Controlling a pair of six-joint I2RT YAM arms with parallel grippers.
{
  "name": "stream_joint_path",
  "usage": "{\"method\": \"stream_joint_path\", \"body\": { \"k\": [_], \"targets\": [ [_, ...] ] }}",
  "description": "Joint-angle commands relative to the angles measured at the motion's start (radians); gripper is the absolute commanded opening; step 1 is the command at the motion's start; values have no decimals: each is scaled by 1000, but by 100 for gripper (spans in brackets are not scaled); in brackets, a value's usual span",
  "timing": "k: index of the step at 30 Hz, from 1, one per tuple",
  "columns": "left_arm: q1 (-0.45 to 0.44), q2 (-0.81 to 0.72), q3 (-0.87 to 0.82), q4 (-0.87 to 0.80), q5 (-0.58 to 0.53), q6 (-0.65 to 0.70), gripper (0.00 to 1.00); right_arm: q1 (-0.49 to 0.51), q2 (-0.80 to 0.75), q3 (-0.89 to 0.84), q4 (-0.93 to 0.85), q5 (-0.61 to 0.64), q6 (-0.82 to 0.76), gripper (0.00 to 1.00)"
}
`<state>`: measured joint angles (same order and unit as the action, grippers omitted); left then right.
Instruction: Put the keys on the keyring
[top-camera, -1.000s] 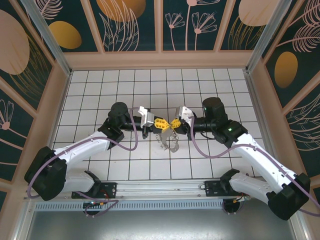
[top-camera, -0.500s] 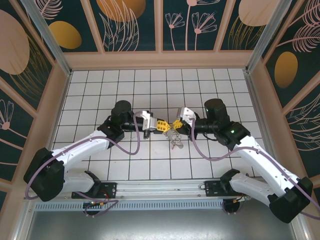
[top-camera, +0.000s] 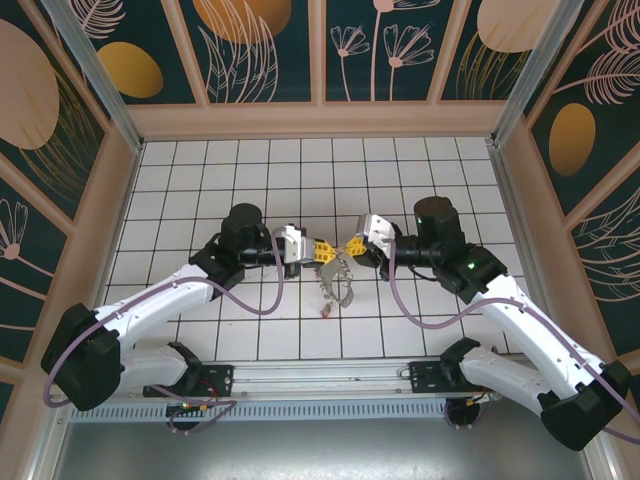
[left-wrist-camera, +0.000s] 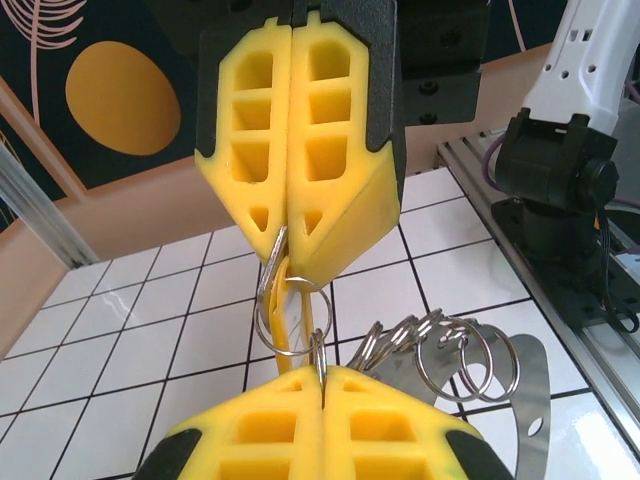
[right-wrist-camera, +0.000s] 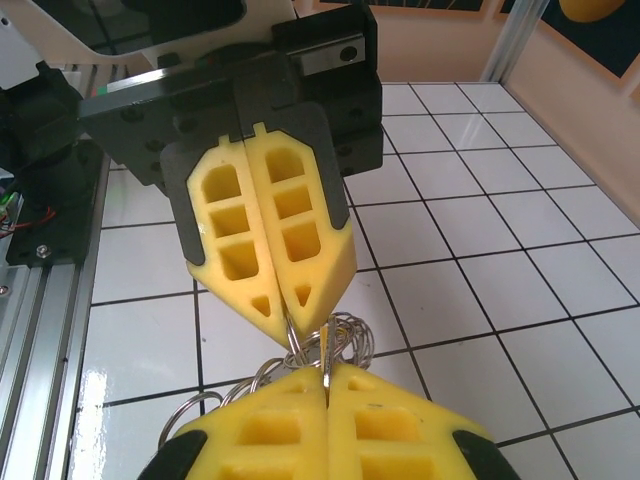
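Noting the state for you: both arms reach in from either side, and their yellow fingertips meet nose to nose above the middle of the tiled table.

Your left gripper is clenched, its pads pressed nearly together with hardly a gap. In its wrist view a small silver ring runs into the seam between its fingers. Your right gripper is clenched likewise, and the upper arc of another ring disappears into the seam at its tip. Each gripper thus grasps a ring of its own, with the tips near each other but apart.

Keyring: from above it reads as a flat grey loop hanging just below the meeting point, slightly toward the arm bases. A red tag dangles at its lowest end. You cannot tell from above whether the tag touches the tiles.

Left wrist view: a bunch of further silver rings fans out to the right of the pinched one, overlapping each other. A flat silvery curved plate hangs behind them. A thin yellow strip sits inside the pinched ring, and what it is cannot be made out.

Right wrist view: more loops spill out to the left of the right fingers, over white tile.
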<state>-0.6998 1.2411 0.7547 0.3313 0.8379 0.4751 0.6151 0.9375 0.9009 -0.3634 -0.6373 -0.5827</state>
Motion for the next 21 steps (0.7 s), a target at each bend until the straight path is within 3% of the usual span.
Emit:
{"method": "stream_joint_path", "body": {
  "k": [1,14,16,21],
  "targets": [
    [-6,-41,-11,15,-2,16,0,7,-19,22,20,-17,-24,0],
    [-5,-31,6,-9,-4,23,0,7,-65,3,53,57,-37,0],
    [-4,-33,2,12,-1,8,0,8,-61,3,44,69,-44,6],
    [-6,-37,5,61,17,-33,0,7,-34,-14,14,42,-53,12]
  ]
}}
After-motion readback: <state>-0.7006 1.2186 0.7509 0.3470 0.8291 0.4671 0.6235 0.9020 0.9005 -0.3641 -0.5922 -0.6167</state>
